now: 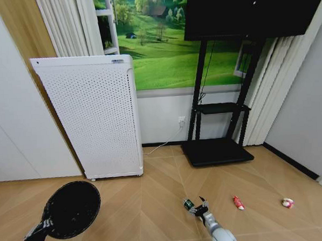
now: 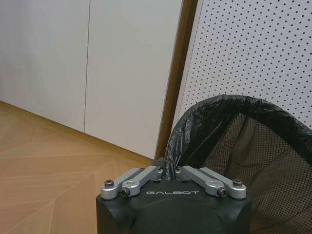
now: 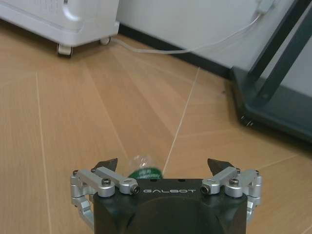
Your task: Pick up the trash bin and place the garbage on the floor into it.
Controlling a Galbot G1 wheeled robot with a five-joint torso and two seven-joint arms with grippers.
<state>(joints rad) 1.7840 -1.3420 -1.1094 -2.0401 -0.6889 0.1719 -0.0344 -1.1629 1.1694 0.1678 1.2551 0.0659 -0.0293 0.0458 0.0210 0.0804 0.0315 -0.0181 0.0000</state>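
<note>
While our left pincer is clamped on the rim of the trash bin, we hold the bin off the floor at lower left, mouth tilted toward the head camera, black liner and mesh wall visible in the left wrist view. Behind it stands the white perforated appliance. Our right pincer sits low over the wood floor with its fingers apart, the green-and-white litter piece just beside them and partly between the tips in the right wrist view; we can't tell if it's touching. Red piece and red-and-white piece lie on the floor further right, well apart from each other.
</note>
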